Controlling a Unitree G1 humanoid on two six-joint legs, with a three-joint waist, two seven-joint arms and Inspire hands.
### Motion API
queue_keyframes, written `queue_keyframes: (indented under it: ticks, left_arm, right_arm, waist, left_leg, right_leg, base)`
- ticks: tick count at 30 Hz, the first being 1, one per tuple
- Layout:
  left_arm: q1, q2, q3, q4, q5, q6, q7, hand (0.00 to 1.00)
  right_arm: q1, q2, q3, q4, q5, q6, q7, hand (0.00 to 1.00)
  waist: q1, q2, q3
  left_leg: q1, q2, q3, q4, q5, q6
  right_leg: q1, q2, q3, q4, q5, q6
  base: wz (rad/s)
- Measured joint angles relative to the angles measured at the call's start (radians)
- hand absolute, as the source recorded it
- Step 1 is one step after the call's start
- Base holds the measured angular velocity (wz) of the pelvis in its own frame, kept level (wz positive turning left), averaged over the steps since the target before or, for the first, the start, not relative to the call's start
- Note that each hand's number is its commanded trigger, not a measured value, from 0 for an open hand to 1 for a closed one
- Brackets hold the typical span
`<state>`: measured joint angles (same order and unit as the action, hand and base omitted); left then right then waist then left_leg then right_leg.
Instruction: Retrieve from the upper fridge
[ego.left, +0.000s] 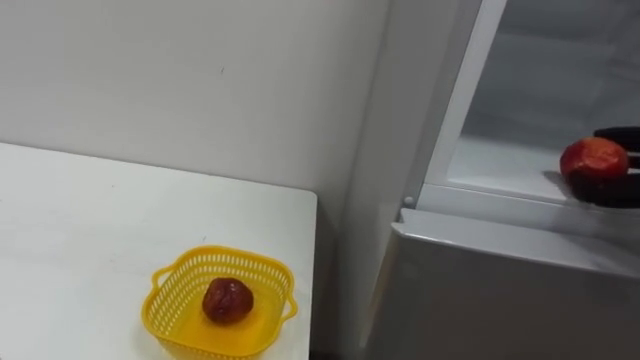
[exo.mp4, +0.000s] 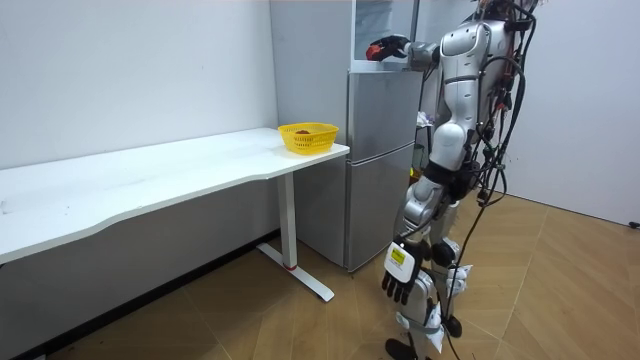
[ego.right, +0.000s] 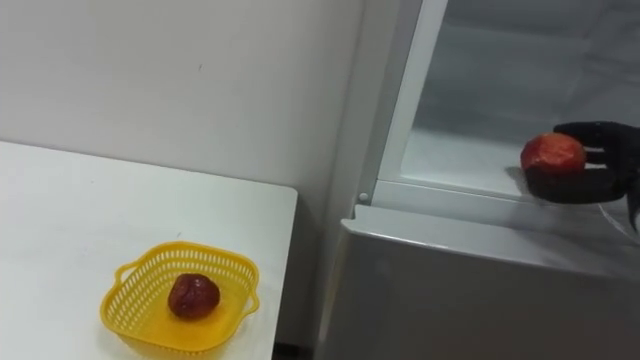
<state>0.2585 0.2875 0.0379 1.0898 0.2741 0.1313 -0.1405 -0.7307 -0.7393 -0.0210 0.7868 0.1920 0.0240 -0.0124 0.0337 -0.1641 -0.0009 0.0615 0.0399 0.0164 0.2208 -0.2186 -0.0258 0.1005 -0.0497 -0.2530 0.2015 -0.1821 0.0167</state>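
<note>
A red round fruit (ego.right: 552, 153) is at the front edge of the open upper fridge compartment (ego.right: 470, 150), just above its white shelf. My right hand (ego.right: 590, 185), black, comes in from the right and has its fingers curled round the fruit from below and behind. In the room view I stand facing the fridge (exo.mp4: 380, 160) with my right hand (exo.mp4: 388, 47) raised to its upper part. My left hand (exo.mp4: 398, 272) hangs by my thigh, fingers relaxed. A yellow basket (ego.right: 115, 300) on the white table holds a dark red fruit (ego.right: 193, 296).
The white table (ego.left: 80, 240) runs along the wall to my left, its right end close to the fridge. The grey lower fridge door (ego.right: 480, 290) is closed below the open compartment. The upper door frame (ego.right: 400, 100) stands at the compartment's left.
</note>
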Motion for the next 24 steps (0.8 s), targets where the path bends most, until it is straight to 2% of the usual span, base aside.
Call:
queue_keyframes:
  ticks: [11, 18, 24]
  left_arm:
    - [0.0, 0.001, 0.0, 0.001, -0.001, 0.0, 0.0, 0.0]
    - [0.001, 0.001, 0.0, -0.001, -0.006, -0.002, -0.009, 0.0]
    - [-0.014, 0.004, 0.0, -0.002, -0.004, -0.009, 0.003, 0.0]
  right_arm:
    - [0.0, -0.002, 0.001, 0.001, 0.003, 0.0, 0.004, 1.0]
    - [0.0, -0.002, -0.001, -0.001, 0.076, 0.0, -0.002, 1.0]
    - [0.024, 0.012, 0.0, -0.049, 0.064, 0.001, -0.084, 1.0]
  waist:
    - [-0.002, -0.005, -0.0013]
    - [-0.005, -0.004, -0.0012]
    - [-0.001, -0.004, -0.0009]
  left_leg:
    - [0.003, 0.0, -0.004, 0.002, 0.0, 0.0]
    - [-0.008, -0.001, -0.007, 0.001, 0.0, 0.0]
    - [-0.004, -0.001, -0.006, 0.003, 0.0, 0.0]
  right_leg:
    - [0.005, 0.0, -0.003, -0.003, 0.0, 0.0]
    - [0.003, 0.0, -0.011, -0.013, 0.0, 0.0]
    - [0.004, 0.0, -0.007, -0.014, 0.0, 0.0]
  base:
    - [0.0]
    - [0.01]
    - [0.0]
